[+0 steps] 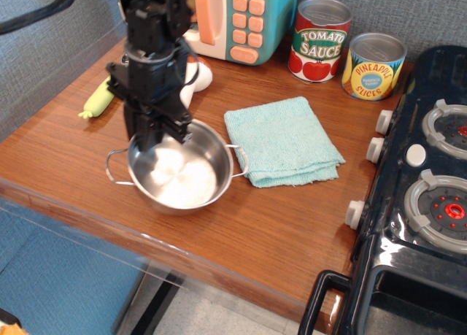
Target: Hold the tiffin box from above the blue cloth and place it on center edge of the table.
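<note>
Pot [180, 176] sits near tabletop [241, 225] front edge, 9 o'clock of cloth [283, 139]; my tool [162, 134] clenched on its back rim. Release too abruptly and the pot could tip over the edge.

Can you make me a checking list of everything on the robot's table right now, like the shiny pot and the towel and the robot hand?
Surface: brown wooden table, glossy front edge.
Job's things: tiffin box near the front edge, off the blue cloth, which lies bare to its right. Whether the box touches the table cannot be told.
Clutter: tomato sauce can and pineapple can at the back; yellow-handled scoop and a white toy, both partly hidden behind the arm.
Gripper: gripper closed on the box's back rim.
Cables: black cable top left.
Surroundings: toy microwave at the back, black toy stove on the right, blue-grey wall.
</note>
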Robot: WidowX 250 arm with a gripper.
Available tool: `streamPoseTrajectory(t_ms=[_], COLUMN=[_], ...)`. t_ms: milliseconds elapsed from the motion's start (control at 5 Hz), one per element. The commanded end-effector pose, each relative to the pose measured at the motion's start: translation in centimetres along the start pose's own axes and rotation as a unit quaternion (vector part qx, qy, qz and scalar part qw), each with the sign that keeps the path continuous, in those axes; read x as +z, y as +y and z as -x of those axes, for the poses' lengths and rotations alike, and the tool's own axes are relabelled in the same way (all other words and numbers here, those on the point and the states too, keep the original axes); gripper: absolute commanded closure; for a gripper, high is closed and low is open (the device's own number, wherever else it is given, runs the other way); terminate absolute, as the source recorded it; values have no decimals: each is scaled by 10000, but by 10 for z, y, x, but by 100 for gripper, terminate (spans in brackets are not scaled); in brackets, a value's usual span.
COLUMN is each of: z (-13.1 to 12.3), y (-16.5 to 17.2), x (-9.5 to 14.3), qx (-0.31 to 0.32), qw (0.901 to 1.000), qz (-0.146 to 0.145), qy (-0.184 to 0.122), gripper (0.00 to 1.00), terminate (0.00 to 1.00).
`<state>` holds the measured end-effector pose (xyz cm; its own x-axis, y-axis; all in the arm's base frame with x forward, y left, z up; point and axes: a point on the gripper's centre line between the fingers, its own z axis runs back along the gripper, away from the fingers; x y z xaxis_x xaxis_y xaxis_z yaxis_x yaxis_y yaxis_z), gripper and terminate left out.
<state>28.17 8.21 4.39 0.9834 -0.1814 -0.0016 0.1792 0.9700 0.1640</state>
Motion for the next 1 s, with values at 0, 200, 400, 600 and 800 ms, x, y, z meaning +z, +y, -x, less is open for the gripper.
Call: streamPoseTrajectory(t_ms=[0,200,400,600,800], z=[1,1,1,5,6], y=[17,17,18,22,23], x=[0,9,25,40,47], qx=[172,104,206,431,566], qw=[9998,9998,9990,9975,9962], qz=[-86,-122,-173,-166,-146], qy=[7,-120,-348,-535,-640], gripper=[100,0,0,0,0], terminate=[0,0,0,0,0])
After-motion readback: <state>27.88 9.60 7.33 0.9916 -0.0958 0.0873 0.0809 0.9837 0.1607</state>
